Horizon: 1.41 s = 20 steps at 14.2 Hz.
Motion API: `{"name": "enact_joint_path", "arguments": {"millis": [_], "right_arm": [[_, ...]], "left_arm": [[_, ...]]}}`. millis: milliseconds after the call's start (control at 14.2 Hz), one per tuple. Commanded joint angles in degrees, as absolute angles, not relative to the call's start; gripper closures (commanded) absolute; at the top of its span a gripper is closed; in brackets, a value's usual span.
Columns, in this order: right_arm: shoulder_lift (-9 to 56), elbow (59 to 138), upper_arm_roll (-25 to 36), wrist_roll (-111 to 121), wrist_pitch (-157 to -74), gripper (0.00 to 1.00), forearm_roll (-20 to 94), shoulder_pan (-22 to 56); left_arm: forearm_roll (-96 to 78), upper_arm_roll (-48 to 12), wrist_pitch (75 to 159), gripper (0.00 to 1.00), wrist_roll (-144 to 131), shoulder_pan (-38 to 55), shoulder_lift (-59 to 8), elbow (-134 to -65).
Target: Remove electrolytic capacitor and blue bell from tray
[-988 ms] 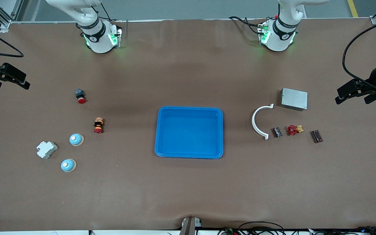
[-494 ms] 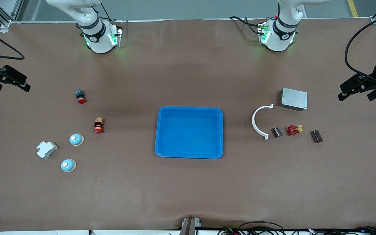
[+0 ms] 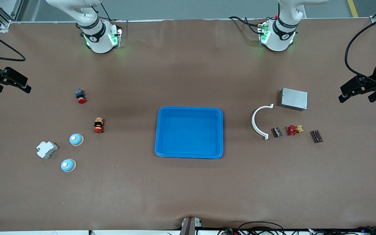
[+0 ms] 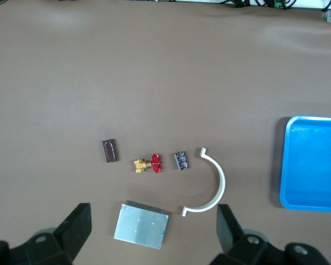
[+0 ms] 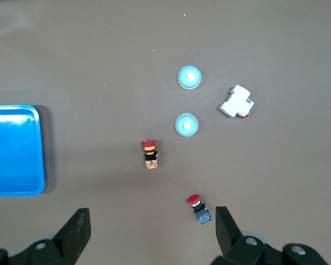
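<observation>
A shallow blue plastic tray [image 3: 190,132] sits mid-table with nothing in it. Toward the left arm's end lies the small dark cylindrical capacitor [image 3: 277,132], just beside one tip of a white curved plastic arc [image 3: 259,121]; next along toward that end are a red-handled brass valve [image 3: 294,130] and a dark reddish rectangular chip [image 3: 316,136], with a flat grey metal box [image 3: 294,99] farther from the front camera. Toward the right arm's end rest two light-blue dome bells, one [image 3: 76,139] farther from the front camera than the other [image 3: 68,165], both near a white plastic breaker block [image 3: 46,149]. Two red-capped push buttons (one black-bodied [image 3: 80,96], one with an orange and black body [image 3: 98,125]) lie farther up the table. The left gripper [image 3: 357,91] hangs over the table's edge at its end, jaws spread and holding nothing; the right gripper [image 3: 10,83] does likewise at its own edge, also wide apart and bare.
</observation>
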State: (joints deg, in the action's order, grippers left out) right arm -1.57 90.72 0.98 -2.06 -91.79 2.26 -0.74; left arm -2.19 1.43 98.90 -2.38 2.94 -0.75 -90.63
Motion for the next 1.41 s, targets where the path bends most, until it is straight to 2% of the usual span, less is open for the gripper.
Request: {"name": "enact_joint_path", "arguments": {"millis": [0,1341], "right_arm": [[-2.11,91.32,0.97,-2.20,-92.20,0.00,2.29,-0.88],[-2.02,91.41,0.97,0.79,-92.11,0.00,2.29,-1.05]], "left_arm": [[-0.97,1.23,99.23,0.00,-1.85,2.81,0.70,-91.76],[0.79,1.14,99.49,0.00,-2.55,2.99,-1.14,-89.82]]}}
